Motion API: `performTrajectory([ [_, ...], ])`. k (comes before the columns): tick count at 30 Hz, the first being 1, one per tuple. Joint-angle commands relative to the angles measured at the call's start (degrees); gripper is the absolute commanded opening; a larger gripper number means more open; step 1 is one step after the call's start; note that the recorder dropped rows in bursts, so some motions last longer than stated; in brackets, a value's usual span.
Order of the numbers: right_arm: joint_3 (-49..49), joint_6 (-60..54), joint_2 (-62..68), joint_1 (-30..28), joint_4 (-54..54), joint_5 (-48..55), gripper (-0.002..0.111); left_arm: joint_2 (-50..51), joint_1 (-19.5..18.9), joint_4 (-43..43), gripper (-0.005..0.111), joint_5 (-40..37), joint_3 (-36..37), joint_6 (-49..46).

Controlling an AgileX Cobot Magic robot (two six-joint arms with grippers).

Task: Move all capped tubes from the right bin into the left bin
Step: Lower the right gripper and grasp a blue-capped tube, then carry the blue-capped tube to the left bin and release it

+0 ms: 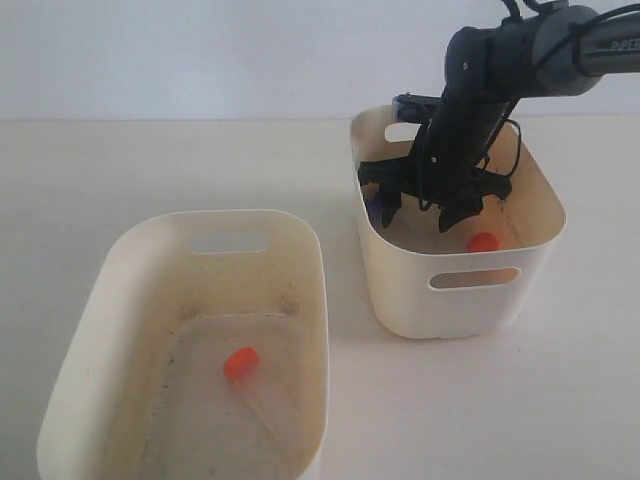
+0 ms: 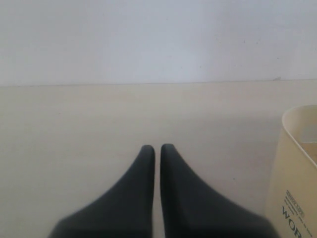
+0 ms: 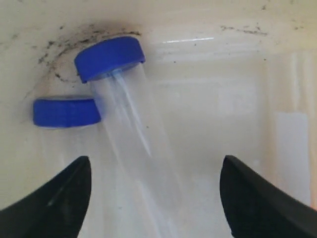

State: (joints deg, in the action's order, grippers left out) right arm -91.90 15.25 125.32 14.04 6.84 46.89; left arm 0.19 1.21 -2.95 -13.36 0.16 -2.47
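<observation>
My right gripper (image 1: pixel 420 212) hangs open inside the right bin (image 1: pixel 500 292). In the right wrist view its fingertips (image 3: pixel 79 173) stand wide apart over two clear tubes: one blue-capped tube (image 3: pixel 124 104) lies between them, a second blue-capped tube (image 3: pixel 65 112) lies beside it by the wall. An orange-capped tube (image 1: pixel 483 242) rests on that bin's floor, and a bit of blue (image 1: pixel 372 208) shows by the left finger. Another orange-capped tube (image 1: pixel 252 380) lies in the left bin (image 1: pixel 120 260). My left gripper (image 2: pixel 157 148) is shut and empty above bare table, not seen in the exterior view.
A cream tabletop (image 1: pixel 150 160) surrounds both bins, with a pale wall behind. In the left wrist view the corner of a cream tub (image 2: pixel 297 163) with printed lettering stands at one side. Dark dirt specks line the right bin's inner corner (image 3: pixel 69 39).
</observation>
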Motion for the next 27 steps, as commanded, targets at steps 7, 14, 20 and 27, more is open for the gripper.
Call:
performTrajectory([
  [7,-0.2,-1.4,1.3,-0.2,-0.1,2.2,0.001,-0.2,-0.1,0.0,0.004,0.1,-0.2,0.5],
  [14,-0.2,-3.1,-13.5,-0.2,-0.1,5.1,0.001,-0.2,-0.1,0.0,0.004,0.1,-0.2,0.5],
  [20,-0.2,-16.3,-31.4,-0.1,15.5,17.9,0.001,-0.2,-0.1,0.0,0.004,0.1,-0.2,0.5],
  [27,4.4,-32.1,-32.0,14.5,22.5,23.1,0.001,-0.2,-0.1,0.0,0.004,0.1,-0.2,0.5],
])
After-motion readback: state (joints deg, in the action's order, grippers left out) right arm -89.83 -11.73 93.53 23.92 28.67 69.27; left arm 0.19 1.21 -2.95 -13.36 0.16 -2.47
